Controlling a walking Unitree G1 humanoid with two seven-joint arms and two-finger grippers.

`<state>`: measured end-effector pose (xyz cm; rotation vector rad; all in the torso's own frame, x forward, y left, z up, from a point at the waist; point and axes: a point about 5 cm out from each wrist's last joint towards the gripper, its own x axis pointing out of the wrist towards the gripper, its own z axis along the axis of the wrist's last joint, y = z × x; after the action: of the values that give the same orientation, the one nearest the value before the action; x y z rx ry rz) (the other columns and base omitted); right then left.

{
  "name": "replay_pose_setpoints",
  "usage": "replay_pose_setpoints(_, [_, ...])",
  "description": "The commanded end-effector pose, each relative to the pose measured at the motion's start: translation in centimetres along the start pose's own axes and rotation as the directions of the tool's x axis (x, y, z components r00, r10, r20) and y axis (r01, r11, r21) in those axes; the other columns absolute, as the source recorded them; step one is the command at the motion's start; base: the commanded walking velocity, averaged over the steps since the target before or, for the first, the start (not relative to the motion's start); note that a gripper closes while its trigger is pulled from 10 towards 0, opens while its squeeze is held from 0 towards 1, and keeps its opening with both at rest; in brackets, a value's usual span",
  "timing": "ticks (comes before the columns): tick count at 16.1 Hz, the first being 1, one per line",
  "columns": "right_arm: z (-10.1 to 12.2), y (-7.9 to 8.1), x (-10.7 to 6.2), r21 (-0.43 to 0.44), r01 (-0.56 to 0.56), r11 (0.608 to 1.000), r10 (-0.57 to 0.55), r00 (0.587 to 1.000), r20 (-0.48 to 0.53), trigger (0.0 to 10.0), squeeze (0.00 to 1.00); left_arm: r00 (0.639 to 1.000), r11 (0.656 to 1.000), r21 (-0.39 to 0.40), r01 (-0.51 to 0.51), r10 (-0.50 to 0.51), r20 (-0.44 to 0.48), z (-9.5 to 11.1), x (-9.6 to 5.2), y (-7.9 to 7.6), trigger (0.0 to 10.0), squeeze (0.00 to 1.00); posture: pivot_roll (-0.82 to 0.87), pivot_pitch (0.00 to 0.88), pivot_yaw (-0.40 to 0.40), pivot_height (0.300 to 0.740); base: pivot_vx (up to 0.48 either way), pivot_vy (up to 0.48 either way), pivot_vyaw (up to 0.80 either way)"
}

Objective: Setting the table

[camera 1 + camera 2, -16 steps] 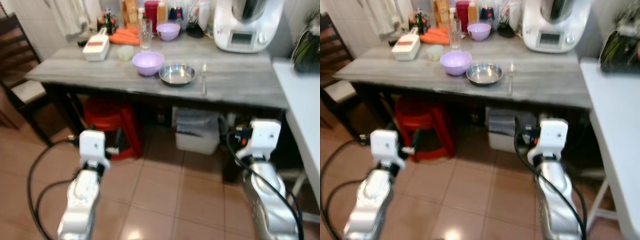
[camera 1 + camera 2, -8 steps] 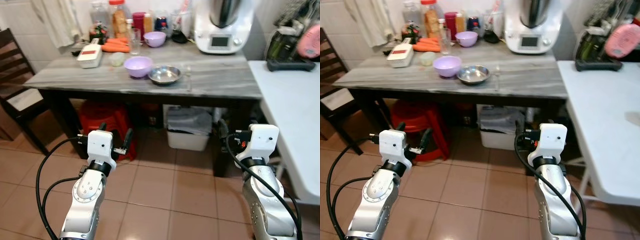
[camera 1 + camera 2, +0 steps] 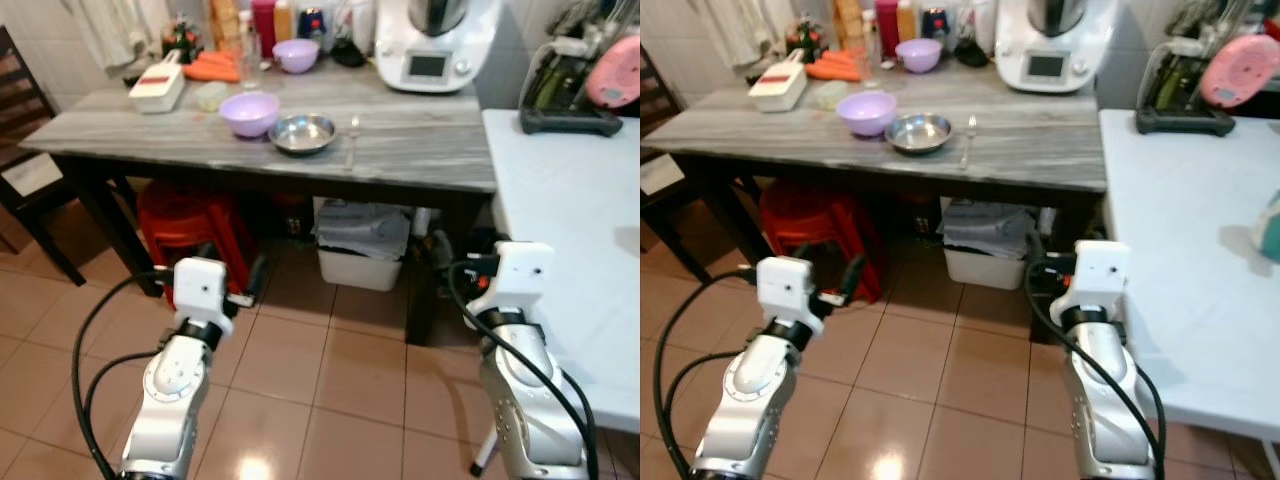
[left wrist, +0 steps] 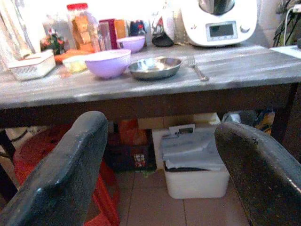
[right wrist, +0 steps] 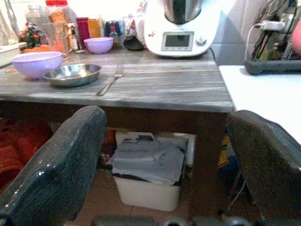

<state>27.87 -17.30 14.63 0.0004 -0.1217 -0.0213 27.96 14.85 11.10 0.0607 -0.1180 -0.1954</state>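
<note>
On the grey wooden table (image 3: 430, 150) stand a large purple bowl (image 3: 249, 112) and a steel bowl (image 3: 302, 133), with a fork (image 3: 351, 140) lying just right of them. A smaller purple bowl (image 3: 296, 55) and a glass (image 3: 248, 45) stand at the back. Both arms are held low in front of me, short of the table and a little higher than its top. My left gripper (image 4: 162, 127) is open and holds nothing. My right gripper (image 5: 167, 120) is open too, pointing level toward the table's right part.
A white kitchen machine (image 3: 432, 40), carrots (image 3: 210, 68), a white box (image 3: 157, 88) and jars crowd the table's back. Under it are a red stool (image 3: 195, 215) and a white bin (image 3: 365, 245). A white table (image 3: 570, 200) is on the right, a dark chair (image 3: 25, 150) on the left.
The whole picture has shifted: the camera has turned rightward, so more of the white table shows. Both arms keep the same low pose, grippers still open.
</note>
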Motion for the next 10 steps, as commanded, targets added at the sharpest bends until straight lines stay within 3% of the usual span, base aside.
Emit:
replay_pose_setpoints(1, [0.21, -0.36, 0.02, -0.008, 0.015, 1.0, -0.015, 1.0, 0.007, 10.0, 0.0, 1.0, 1.0, -0.008, 0.015, -0.015, 0.002, 0.04, 0.0, -0.24, 10.0, 0.0, -0.07, 0.041, 0.058, 0.74, 0.0, -0.39, 0.0])
replay_pose_setpoints(10, [0.18, -0.41, -0.06, -0.014, 0.022, 1.0, -0.022, 1.0, 0.003, 10.0, 0.0, 0.999, 0.999, -0.014, 0.038, -0.038, -0.001, -0.06, -0.07, -0.59, 10.0, 0.0, -0.07, 0.046, 0.059, 0.74, 0.0, -0.388, 0.0])
